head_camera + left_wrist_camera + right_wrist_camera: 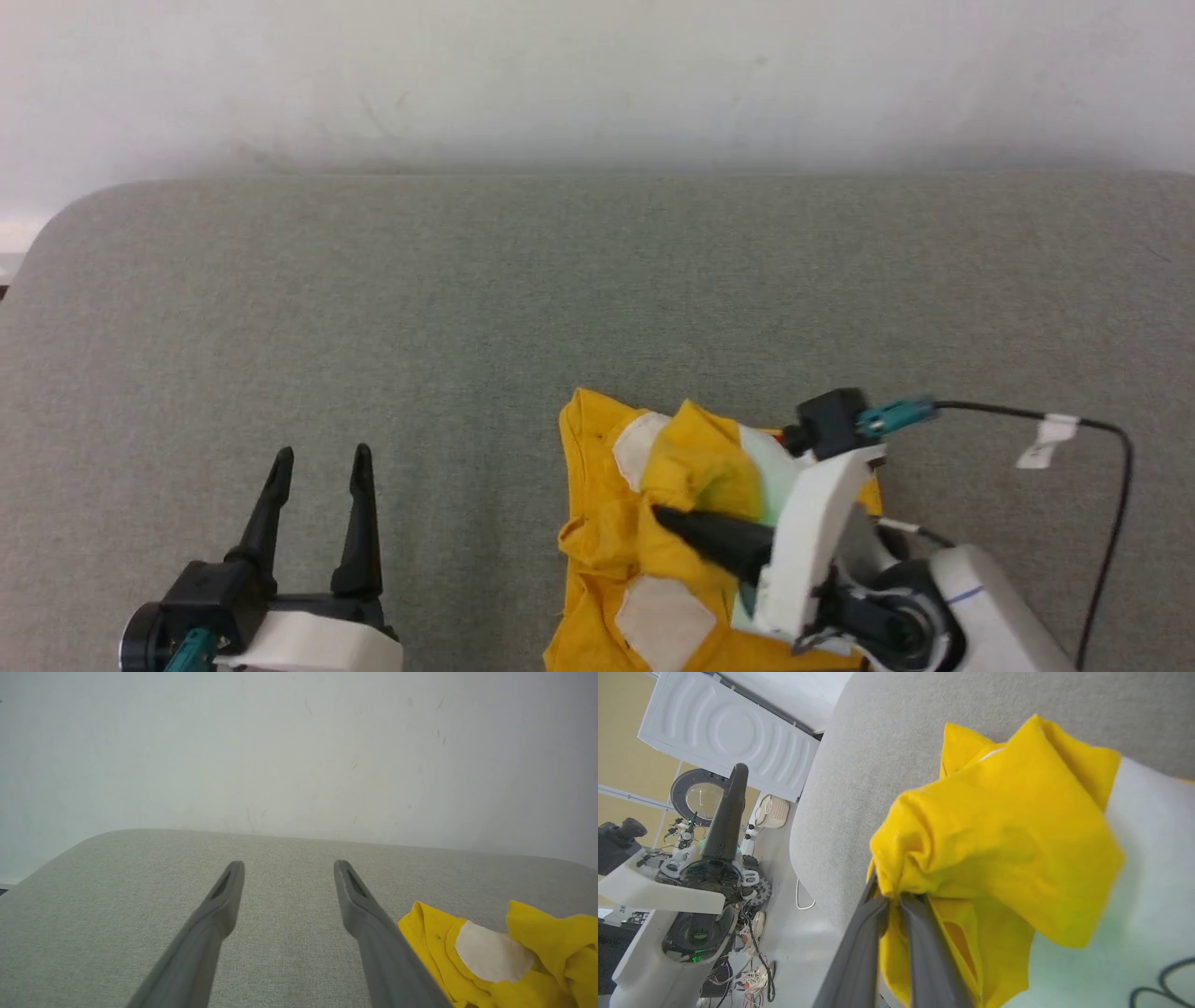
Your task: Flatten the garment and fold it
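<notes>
Head view, contents by size, each placed against the grey padded table (467, 308).

1. Wall (597, 75): pale, scuffed, rising behind the table's far edge.
2. The table itself: woven cover, rounded far-left corner.
3. Garment (607, 523): bright yellow T-shirt, crumpled in a heap on the table, at its near edge and right of its middle. White patches (663, 616) show among the folds, and it is far from flat. Judged light, soft and limp: it should drape from whatever point lifts it and bunch rather than slide, with nothing to break. A pinch in the middle of the heap raises only a lump. I judge the better holds to be hem corners or shoulder seams, one per gripper, so the cloth can be drawn taut across the table.
4. My right gripper (658, 513): over the table's near right part, above the heap, fingers pressed together and pinching a raised yellow fold. The right wrist view shows the cloth caught at their tips.
5. My left gripper (322, 457): over the table's near left part, apart from the heap, fingers spread wide, holding nothing.
6. Black cable (1116, 523): looping over the table's right part.
7. White tag (1050, 439): on that cable.
</notes>
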{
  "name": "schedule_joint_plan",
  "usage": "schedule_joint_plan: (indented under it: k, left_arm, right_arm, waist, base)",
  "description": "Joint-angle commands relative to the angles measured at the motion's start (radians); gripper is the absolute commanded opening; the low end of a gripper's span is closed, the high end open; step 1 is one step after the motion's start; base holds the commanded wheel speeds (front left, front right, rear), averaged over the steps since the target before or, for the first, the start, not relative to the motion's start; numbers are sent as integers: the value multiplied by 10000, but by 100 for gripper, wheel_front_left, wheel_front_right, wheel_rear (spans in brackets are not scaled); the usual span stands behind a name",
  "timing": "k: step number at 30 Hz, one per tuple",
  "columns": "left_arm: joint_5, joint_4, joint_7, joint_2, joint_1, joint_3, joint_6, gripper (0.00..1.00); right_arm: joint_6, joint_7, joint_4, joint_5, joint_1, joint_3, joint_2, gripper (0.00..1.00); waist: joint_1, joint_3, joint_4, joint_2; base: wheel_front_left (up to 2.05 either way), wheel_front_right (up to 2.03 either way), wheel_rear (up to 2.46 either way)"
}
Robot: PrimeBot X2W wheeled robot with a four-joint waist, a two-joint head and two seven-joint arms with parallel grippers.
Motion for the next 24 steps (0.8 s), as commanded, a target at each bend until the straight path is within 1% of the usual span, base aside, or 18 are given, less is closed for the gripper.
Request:
schedule_joint_plan:
  k: [1, 2, 3, 4, 6, 9, 13, 16, 18, 20, 22, 24]
  left_arm:
    - [13, 74, -47, -68, -188, -52, -81, 100]
    - [5, 107, -47, -86, -231, -72, -90, 100]
    - [-5, 135, -47, -102, -264, -75, -91, 100]
    - [-19, 153, -47, -118, -282, -59, -83, 100]
    - [-42, 191, -47, -137, -278, -23, -82, 100]
    - [-62, 219, -47, -150, -249, 44, -90, 100]
    - [-77, 263, -47, -171, -201, 150, -86, 100]
    - [-102, 281, -47, -192, -185, 204, -118, 100]
    - [-95, 286, -47, -204, -149, 233, -126, 100]
    - [-80, 285, -47, -214, -102, 265, -124, 100]
    - [-59, 276, -47, -218, -53, 305, -114, 100]
    - [-39, 260, -47, -215, -1, 347, -105, 100]
  right_arm:
    - [-6, -308, 325, 106, -234, 353, 79, 2]
    - [-6, -500, 570, 54, -327, 609, 71, 27]
    - [-6, -720, 799, -67, -430, 850, 23, 77]
    - [-6, -927, 1012, -142, -522, 1072, -8, 100]
    - [-6, -1177, 1292, -107, -680, 1548, -75, 100]
    - [-6, -1629, 1234, -217, -1009, 2302, -445, 100]
    - [-6, -2403, 486, -688, -1511, 3356, -1224, 100]
    - [-6, -3161, -108, -1212, -1751, 3739, -1875, 100]
    - [-6, -3845, -439, -1505, -1735, 3581, -2177, 100]
    - [-6, -4647, -658, -2222, -1639, 3161, -2480, 100]
    - [-6, -5429, -753, -3071, -1336, 2390, -2610, 100]
    - [-6, -6089, -824, -4002, -858, 1323, -2550, 100]
  waist:
    - [0, 49, 285, 0]
    - [0, 62, 359, 0]
    - [0, 75, 415, 0]
    - [0, 85, 450, 0]
    - [0, 80, 493, 0]
    - [0, 84, 488, 0]
    - [0, 26, 347, 0]
    - [0, -66, 193, 0]
    - [0, -135, 81, 0]
    - [0, -205, -42, 0]
    - [0, -272, -161, 0]
    - [0, -340, -279, 0]
  base:
    - [0, 0, 0]
    - [0, 0, 0]
    - [0, 0, 0]
    - [0, 0, 0]
    - [0, 0, 0]
    - [0, 0, 0]
    - [0, 0, 0]
    - [0, 0, 0]
    - [0, 0, 0]
    - [0, 0, 0]
    - [0, 0, 0]
    - [0, 0, 0]
